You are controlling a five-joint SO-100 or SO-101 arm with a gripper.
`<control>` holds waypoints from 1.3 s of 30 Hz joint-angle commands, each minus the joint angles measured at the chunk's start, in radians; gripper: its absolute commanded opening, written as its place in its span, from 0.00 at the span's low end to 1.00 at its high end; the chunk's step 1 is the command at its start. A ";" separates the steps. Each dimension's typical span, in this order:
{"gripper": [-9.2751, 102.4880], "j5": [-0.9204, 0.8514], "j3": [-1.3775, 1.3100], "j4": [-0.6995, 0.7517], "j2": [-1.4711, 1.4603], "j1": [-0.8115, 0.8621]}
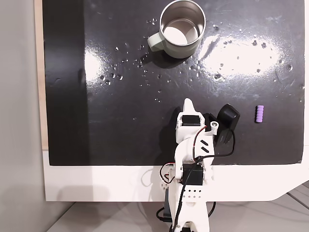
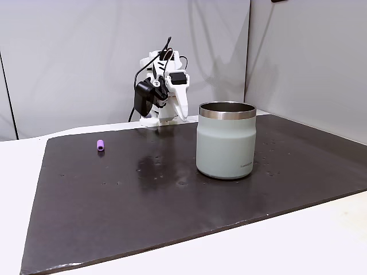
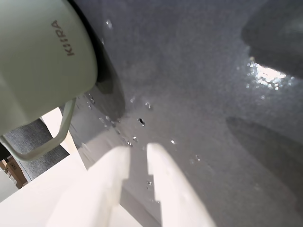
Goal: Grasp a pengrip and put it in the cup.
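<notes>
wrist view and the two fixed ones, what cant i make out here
- Cup in the wrist view: cut off by the top and left edges, so its rim and inside are hidden.
- Cup handle: in the low fixed view the cup body hides it.
- Pengrip: too small in the low fixed view to show its ribs.
- Gripper fingers: blurred and overexposed in the wrist view; the overhead fixed view shows them edge-on, gap unclear.

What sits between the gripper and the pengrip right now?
In a fixed view from above, the arm's black wrist camera sits between the gripper and the pengrip; beyond it, bare black mat.
</notes>
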 commanded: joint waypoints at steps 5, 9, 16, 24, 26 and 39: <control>0.08 -0.017 -0.002 -0.032 0.008 -0.012; 0.08 -0.020 -0.002 -0.032 0.008 -0.012; 0.08 -0.034 -0.129 -0.008 0.008 -0.012; 0.08 0.037 -0.413 0.087 -0.077 0.115; 0.08 0.055 -0.491 0.100 -0.156 0.167; 0.08 0.146 -1.094 0.325 -0.790 0.491</control>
